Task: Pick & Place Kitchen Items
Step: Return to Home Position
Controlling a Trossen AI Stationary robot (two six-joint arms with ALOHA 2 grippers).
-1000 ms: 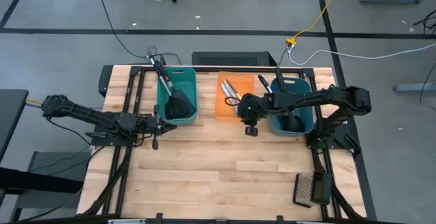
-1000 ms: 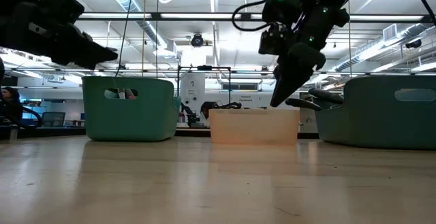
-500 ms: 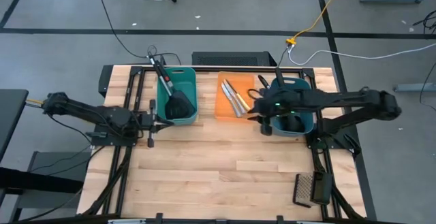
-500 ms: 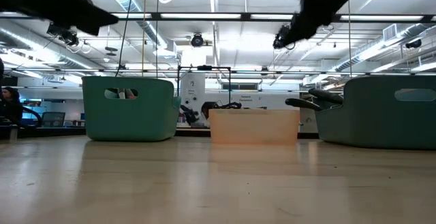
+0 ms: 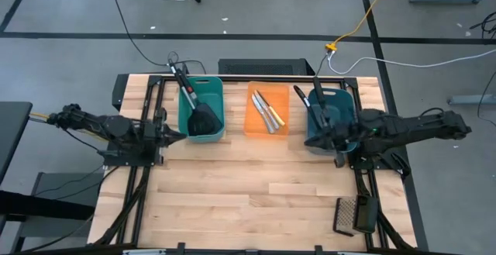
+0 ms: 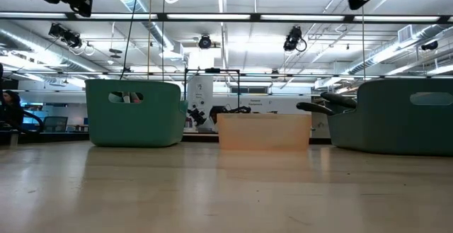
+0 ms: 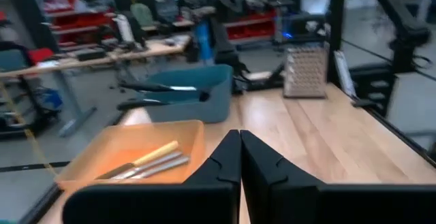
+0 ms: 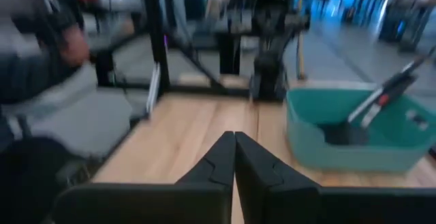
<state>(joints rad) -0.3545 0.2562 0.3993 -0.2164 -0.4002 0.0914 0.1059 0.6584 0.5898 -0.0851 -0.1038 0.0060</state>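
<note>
A black slotted spatula [image 5: 203, 118] lies head down in the teal tub [image 5: 219, 92], its handle leaning over the far left rim; it also shows in the right wrist view [image 8: 381, 94]. Three small knives [image 5: 267, 109] lie flat in the orange tray [image 5: 253, 125], and they also show in the left wrist view [image 7: 143, 164]. Black ladles [image 5: 319, 106] rest in the blue tub [image 5: 349, 96], handles over its rim. My left gripper [image 5: 180, 135] hangs shut and empty left of the teal tub. My right gripper [image 5: 322, 137] is shut and empty high over the blue tub.
A metal grater [image 5: 345, 215] and a dark item [image 5: 363, 212] lie at the near right corner; the grater also shows in the left wrist view [image 7: 304, 71]. The wooden table top [image 5: 248, 185] spreads in front of the tubs. Black frame rails [image 5: 147, 185] run along both sides.
My right gripper has left the orange tray, risen and gone toward the table's right edge, tipping from pointing down to level, over the blue tub. The knives in the tray now show fully. My left gripper has risen and drawn back a little toward the left edge.
</note>
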